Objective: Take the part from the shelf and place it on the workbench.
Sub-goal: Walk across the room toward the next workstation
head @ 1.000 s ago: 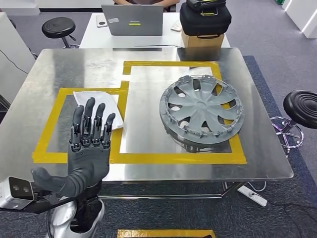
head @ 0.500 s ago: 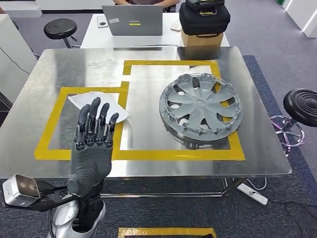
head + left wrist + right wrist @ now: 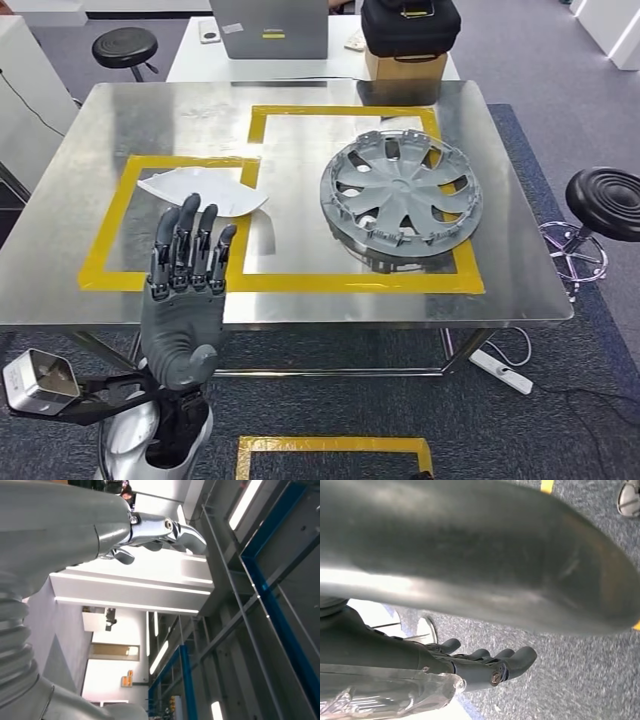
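Left hand [image 3: 183,300] sits lower left of the frame, fingers straight and spread, holding nothing. Right hand [image 3: 486,662] hangs over carpet, empty too. The hubcap [image 3: 401,191] lies flat on the metal table [image 3: 68,210], right of centre, inside the yellow tape [image 3: 355,283].

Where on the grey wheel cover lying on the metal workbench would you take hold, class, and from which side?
Grip the wheel cover at its outer rim on the near edge, coming from the robot's side of the workbench. It seems to lie flat, so the thin rim and the openings between the spokes give fingers something to hook around; the broad face offers little.
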You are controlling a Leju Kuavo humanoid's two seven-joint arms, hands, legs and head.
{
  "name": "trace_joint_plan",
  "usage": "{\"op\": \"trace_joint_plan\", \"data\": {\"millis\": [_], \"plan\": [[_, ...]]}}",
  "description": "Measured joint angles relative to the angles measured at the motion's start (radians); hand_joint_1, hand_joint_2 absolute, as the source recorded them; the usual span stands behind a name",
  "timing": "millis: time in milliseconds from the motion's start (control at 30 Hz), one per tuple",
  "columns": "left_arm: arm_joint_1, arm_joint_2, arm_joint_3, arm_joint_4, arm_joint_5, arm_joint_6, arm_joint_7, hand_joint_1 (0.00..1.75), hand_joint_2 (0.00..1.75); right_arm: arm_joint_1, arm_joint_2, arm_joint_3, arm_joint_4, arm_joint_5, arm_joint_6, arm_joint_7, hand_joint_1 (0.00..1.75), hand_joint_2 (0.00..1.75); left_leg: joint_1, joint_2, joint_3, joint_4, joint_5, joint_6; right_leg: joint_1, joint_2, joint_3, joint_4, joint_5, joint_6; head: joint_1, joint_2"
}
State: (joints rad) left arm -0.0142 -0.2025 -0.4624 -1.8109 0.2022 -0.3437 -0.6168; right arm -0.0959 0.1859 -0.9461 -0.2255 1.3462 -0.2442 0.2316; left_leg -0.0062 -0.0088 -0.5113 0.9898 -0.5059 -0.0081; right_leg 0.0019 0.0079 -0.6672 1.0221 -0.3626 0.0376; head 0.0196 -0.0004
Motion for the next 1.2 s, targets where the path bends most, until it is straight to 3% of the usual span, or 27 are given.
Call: {"op": "trace_joint_plan", "data": {"millis": [67,100,167,233,267,300,367,433,467,500,567,600,667,733,767,800,833,900,967,1000,1067,1100,1133,1200], "plan": [[0.001,0.0,0.0,0.0,0.001,0.0,0.0,0.0,1.75,0.002,0.0,0.0,0.0,0.0,0.0,0.0,0.0,0.0,0.0,0.002,-0.009,-0.003,0.019,0.012,-0.005,0.0,-0.005,-0.005,0.008,0.012,0.0,0.0],[0.002,0.0,0.0,0.0,0.001,0.0,0.0,0.0,1.75,0.004,0.0,0.0,0.0,0.0,0.0,0.0,0.0,0.0,0.001,0.003,-0.015,-0.005,0.029,0.019,-0.006,0.0,-0.011,0.007,-0.01,0.017,0.001,0.0],[0.001,-0.001,0.0,0.0,0.001,0.0,0.0,0.0,1.75,0.006,0.0,0.0,0.0,0.0,0.0,0.001,0.0,0.0,0.005,0.006,-0.033,-0.007,0.049,0.027,-0.008,-0.001,-0.041,0.095,-0.095,0.026,0.004,0.0],[0.002,-0.001,0.0,0.001,0.001,0.0,0.0,0.0,1.75,0.007,0.0,0.0,0.0,0.0,0.0,0.001,0.0,0.0,0.005,0.008,-0.057,-0.006,0.068,0.029,-0.008,-0.001,-0.07,0.227,-0.181,0.033,0.005,0.0],[0.002,-0.001,0.0,0.001,0.001,0.0,0.0,0.0,1.75,0.006,0.0,0.0,0.0,0.0,0.0,0.001,0.0,0.0,0.005,0.008,-0.07,-0.006,0.077,0.028,-0.009,-0.001,-0.07,0.268,-0.194,0.035,0.005,0.0],[0.002,-0.001,0.0,0.002,0.001,0.0,0.0,0.0,1.75,0.006,0.0,0.0,0.0,0.0,0.0,0.001,0.0,0.0,0.005,0.008,-0.082,-0.005,0.087,0.027,-0.009,-0.001,-0.053,0.274,-0.187,0.036,0.005,0.0],[0.002,-0.001,0.0,0.002,0.001,0.0,0.0,0.0,1.75,0.005,-0.001,0.0,0.0,0.0,0.0,0.001,0.0,0.0,0.007,0.008,-0.106,-0.003,0.106,0.02,-0.012,-0.001,0.037,0.179,-0.144,0.038,0.005,0.0],[0.003,-0.002,0.0,0.003,0.001,0.0,0.0,0.0,1.75,0.0,-0.002,0.0,0.0,0.0,0.0,0.001,0.0,0.0,0.006,0.007,-0.12,0.0,0.122,0.009,-0.012,0.002,0.142,0.04,-0.137,0.037,0.005,0.0],[0.002,-0.002,-0.001,0.003,0.001,0.0,0.0,0.0,1.75,-0.002,-0.002,0.0,0.0,0.001,0.0,0.0,0.0,0.0,0.005,0.007,-0.123,0.001,0.128,0.003,-0.011,0.004,0.169,-0.003,-0.145,0.032,0.006,0.0],[0.002,-0.003,-0.001,0.003,0.001,0.0,0.0,0.0,1.75,-0.004,-0.002,0.0,0.0,0.001,0.0,0.0,0.0,0.0,0.005,0.007,-0.124,0.0,0.135,-0.003,-0.009,0.006,0.177,-0.022,-0.151,0.025,0.006,0.0],[0.003,-0.004,-0.002,0.003,0.001,-0.001,0.0,0.0,1.75,-0.003,-0.002,0.0,0.0,0.001,0.0,0.001,0.0,0.0,0.007,0.007,-0.126,-0.002,0.147,-0.014,-0.007,0.005,0.163,-0.023,-0.14,0.006,0.006,0.0],[0.003,-0.004,-0.001,0.003,0.001,-0.001,0.0,0.0,1.75,-0.003,-0.002,0.0,0.0,0.001,0.0,0.002,0.0,0.0,0.008,0.007,-0.133,0.005,0.137,-0.019,-0.007,0.003,0.157,-0.023,-0.131,-0.004,0.004,0.0],[0.004,-0.004,-0.001,0.003,0.002,-0.001,0.0,0.0,1.75,-0.003,-0.002,0.0,0.0,0.002,0.0,0.003,0.0,0.0,0.008,0.007,-0.159,0.067,0.064,-0.027,-0.008,0.0,0.137,-0.023,-0.11,-0.018,0.001,0.0],[0.004,-0.003,-0.001,0.003,0.003,0.0,0.0,0.0,1.75,-0.004,-0.002,0.0,0.0,0.002,0.0,0.003,0.0,0.0,0.008,0.007,-0.194,0.195,-0.032,-0.03,-0.006,-0.001,0.11,-0.023,-0.088,-0.024,-0.002,0.0],[0.005,-0.002,-0.001,0.003,0.004,0.001,0.0,0.0,1.75,-0.003,-0.003,0.0,0.0,0.002,0.0,0.003,0.0,0.0,0.008,0.007,-0.202,0.247,-0.052,-0.03,-0.005,-0.001,0.096,-0.022,-0.077,-0.025,-0.002,0.0],[0.005,-0.001,0.0,0.003,0.003,0.003,0.0,0.0,1.75,-0.003,-0.003,0.0,0.0,0.002,0.0,0.003,0.0,0.0,0.008,0.007,-0.197,0.276,-0.052,-0.029,-0.003,-0.002,0.081,-0.022,-0.067,-0.024,-0.002,0.0],[0.005,0.001,0.0,0.003,0.001,0.005,0.0,0.0,1.75,-0.002,-0.003,0.0,0.0,0.002,0.0,0.003,0.0,0.0,0.008,0.007,-0.174,0.265,-0.031,-0.025,-0.002,-0.002,0.068,-0.022,-0.057,-0.023,-0.002,0.0],[0.005,0.001,0.0,0.003,-0.002,0.008,0.0,0.0,1.75,-0.002,-0.003,0.0,0.0,0.002,0.0,0.003,0.0,0.0,0.006,0.007,-0.081,0.159,0.009,-0.015,0.001,-0.001,0.048,-0.021,-0.038,-0.018,-0.002,0.0],[0.003,0.0,-0.001,0.003,-0.003,0.008,0.0,0.0,1.75,-0.002,-0.003,0.0,0.0,0.002,0.0,0.003,0.0,0.0,0.002,0.007,0.012,0.03,0.008,-0.006,0.004,0.001,0.034,-0.017,-0.022,-0.011,-0.001,0.0],[0.002,-0.001,-0.002,0.003,-0.004,0.008,0.0,0.0,1.75,-0.002,-0.003,0.0,0.0,0.002,0.0,0.003,0.0,0.0,-0.001,0.006,0.034,-0.007,0.001,-0.002,0.004,0.0,0.029,-0.017,-0.013,-0.007,-0.002,0.0],[0.005,-0.001,-0.002,0.003,-0.004,0.008,0.0,0.0,1.75,-0.001,-0.003,0.0,0.0,0.002,0.0,0.003,0.0,0.0,-0.002,0.006,0.031,-0.027,0.006,0.008,0.001,0.0,0.02,-0.018,0.002,0.004,-0.002,0.0],[0.006,-0.001,-0.002,0.003,-0.004,0.008,0.0,0.0,1.75,0.001,-0.003,0.0,0.0,0.002,0.0,0.003,0.0,0.0,-0.002,0.007,0.023,-0.028,0.015,0.015,-0.001,0.0,0.013,-0.013,-0.006,0.01,-0.003,0.0],[0.007,-0.002,-0.002,0.003,-0.004,0.008,0.0,0.0,1.75,0.003,-0.003,0.0,0.0,0.002,0.0,0.004,0.0,0.0,0.0,0.008,0.015,-0.029,0.025,0.022,-0.002,-0.001,0.003,0.008,-0.031,0.016,-0.001,0.0],[0.007,-0.002,-0.002,0.003,-0.004,0.009,0.0,0.0,1.75,0.006,-0.004,0.0,0.0,0.002,0.0,0.005,0.0,0.0,0.001,0.009,-0.008,-0.029,0.046,0.03,-0.004,-0.001,-0.033,0.116,-0.125,0.024,0.003,0.0]]}}
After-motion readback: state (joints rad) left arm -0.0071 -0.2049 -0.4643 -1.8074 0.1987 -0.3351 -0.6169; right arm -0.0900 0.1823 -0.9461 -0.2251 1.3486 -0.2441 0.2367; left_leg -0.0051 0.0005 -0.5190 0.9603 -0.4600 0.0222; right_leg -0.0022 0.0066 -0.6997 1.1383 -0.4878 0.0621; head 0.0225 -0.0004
